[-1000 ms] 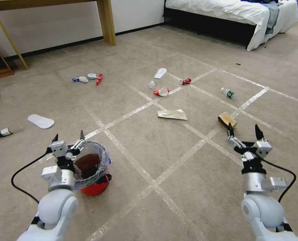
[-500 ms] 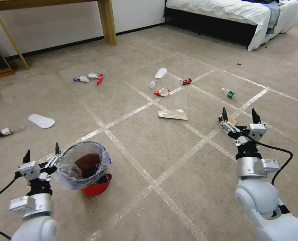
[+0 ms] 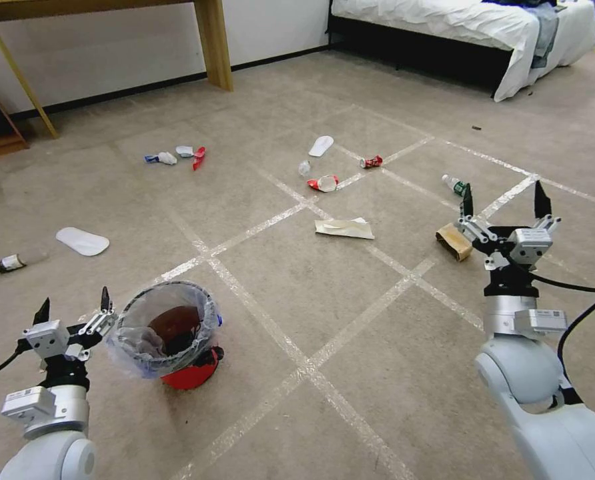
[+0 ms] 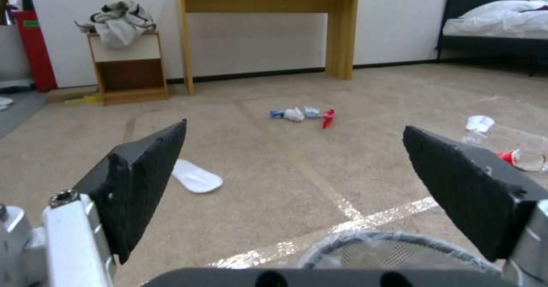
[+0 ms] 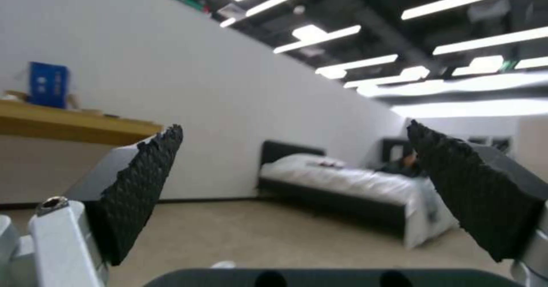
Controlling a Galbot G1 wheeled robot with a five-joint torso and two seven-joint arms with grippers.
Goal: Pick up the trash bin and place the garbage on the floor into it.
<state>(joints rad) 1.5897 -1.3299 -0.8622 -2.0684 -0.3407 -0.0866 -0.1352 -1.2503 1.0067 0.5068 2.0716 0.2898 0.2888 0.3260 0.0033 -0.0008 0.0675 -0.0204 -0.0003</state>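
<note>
The trash bin [image 3: 192, 375] is red with a clear blue-edged bag and stands upright on the floor [image 3: 297, 280] at near left; something brown lies inside. My left gripper [image 3: 73, 304] hangs open just left of the bin's rim [image 4: 394, 243], not touching it. My right gripper [image 3: 504, 195] is open and empty, raised and pointing upward at right. Garbage lies scattered: a brown paper bag [image 3: 452, 241] just left of the right gripper, folded white paper [image 3: 344, 228], a red-and-white cup [image 3: 324, 183], a red can [image 3: 371, 161], a green-labelled bottle [image 3: 455, 185] and wrappers [image 3: 177, 155].
A wooden desk leg [image 3: 216, 47] stands at the far wall and a bed [image 3: 471, 27] fills the far right. Two white oval pieces [image 3: 82, 241] [image 3: 321, 145] and a dark-capped bottle [image 3: 14, 261] also lie on the carpet. A small wooden cabinet [image 4: 128, 68] stands by the wall.
My left gripper has drawn back from the bin's rim, leftward. My right gripper has risen and swung right, uncovering the brown paper bag. The bin and litter have not moved.
</note>
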